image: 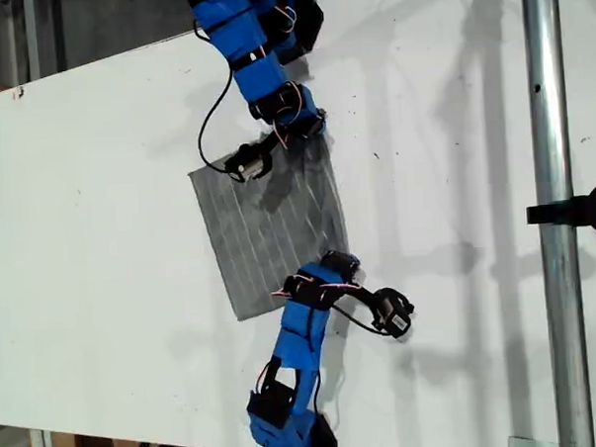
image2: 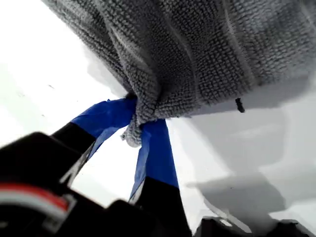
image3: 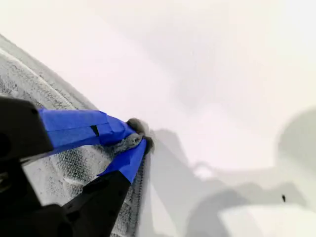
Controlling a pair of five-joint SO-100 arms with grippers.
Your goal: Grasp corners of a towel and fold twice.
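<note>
Seen from the exterior view, the towel (image: 271, 230) lies near the middle of the white table (image: 99, 193), tilted, with one blue arm reaching in from the top of the frame and another from the bottom, each at a corner on the towel's right-hand edge, presumably so that edge can be carried across for a fold. In the first wrist view, my first gripper (image2: 139, 129) is pinched tight on a bunched corner (image2: 133, 136), and the cloth hangs gathered and lifted above the table. In the second wrist view, my second gripper (image3: 136, 140) is pressed together on another corner (image3: 134, 139), low against the table. Which arm is which I cannot tell from the exterior view.
</note>
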